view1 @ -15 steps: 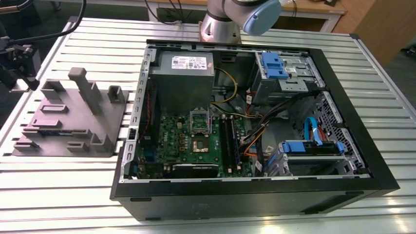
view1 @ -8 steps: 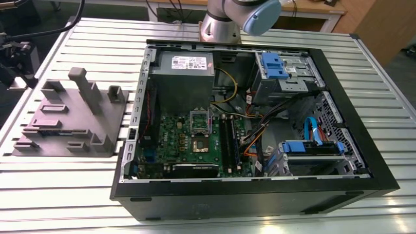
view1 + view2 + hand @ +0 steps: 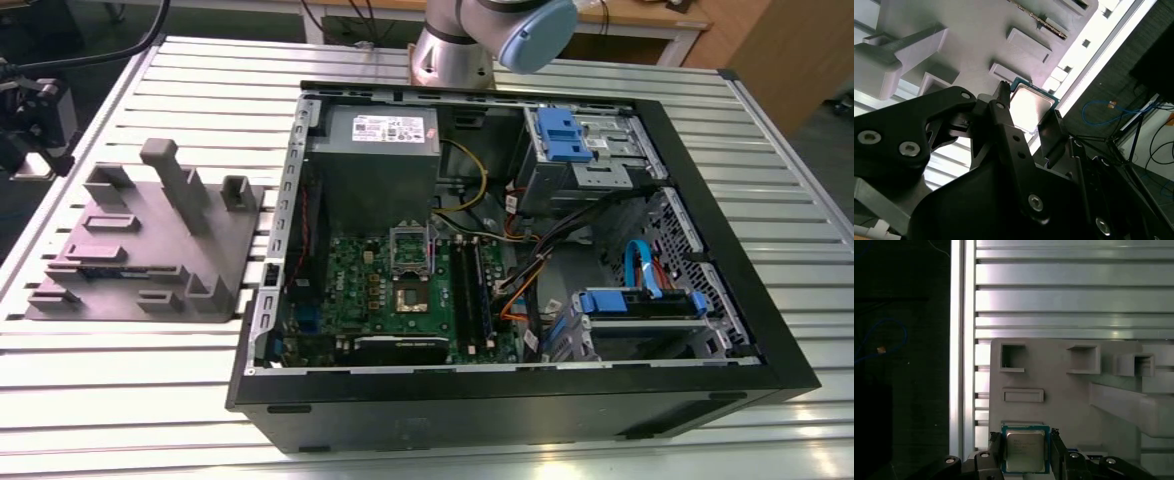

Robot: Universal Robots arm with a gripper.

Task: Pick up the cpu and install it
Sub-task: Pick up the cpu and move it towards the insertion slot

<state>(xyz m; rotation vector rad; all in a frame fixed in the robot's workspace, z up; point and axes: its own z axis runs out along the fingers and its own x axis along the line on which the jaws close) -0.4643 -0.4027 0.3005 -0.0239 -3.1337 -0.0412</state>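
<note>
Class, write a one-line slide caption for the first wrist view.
Gripper around the cpu, with the grey fixture and slatted table behind it.

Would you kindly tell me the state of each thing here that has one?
cpu: metal top up, within the claw; grip unclear.
computer case: lying on its side, panel off.
socket frame: appears flipped open.

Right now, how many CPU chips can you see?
1: the cpu is up in the air, between the gripper's fingers. Another may be hidden inside the computer case.
</note>
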